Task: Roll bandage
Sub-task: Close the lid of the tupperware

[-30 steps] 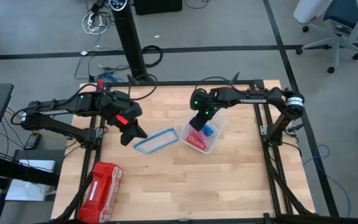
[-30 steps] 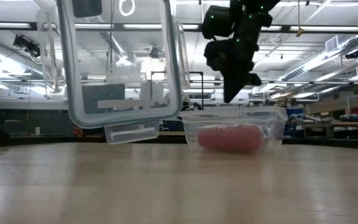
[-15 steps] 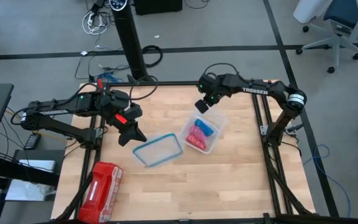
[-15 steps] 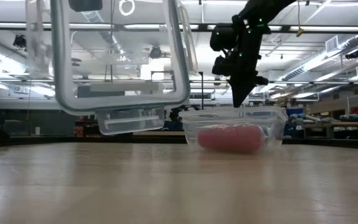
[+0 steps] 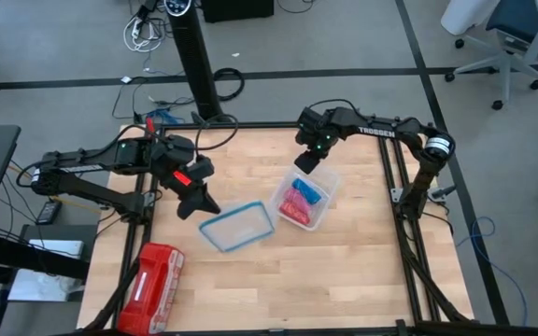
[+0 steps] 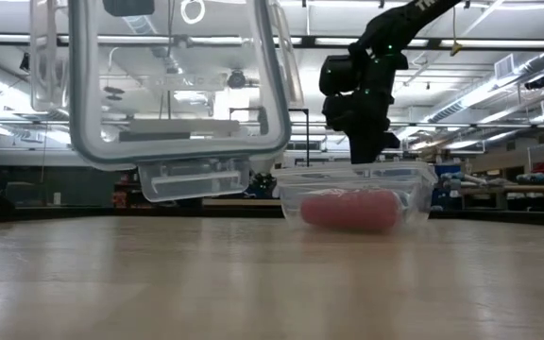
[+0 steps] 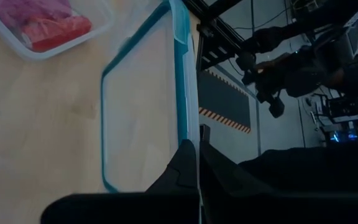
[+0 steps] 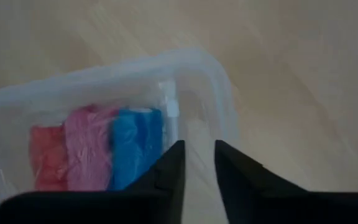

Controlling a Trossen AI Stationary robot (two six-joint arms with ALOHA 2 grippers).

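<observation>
Inside the clear plastic tub (image 5: 318,203) near the table's middle, I see the bright blue rolled bandage (image 8: 133,148) lying against the pink and red rolls (image 8: 73,155), at the tub's far end. My right gripper (image 5: 308,161) hangs just above that end's rim, its fingers (image 8: 169,171) a narrow gap apart and holding nothing. My left gripper (image 5: 203,200) sits on the tub's left side, pinched shut on the edge of the clear rectangular lid with the teal rim (image 5: 239,225), held clear of the tabletop. I judge the bandage is rolled and stowed, so closing up is in hand: next I must carry the lid over the tub, square it, and press.
</observation>
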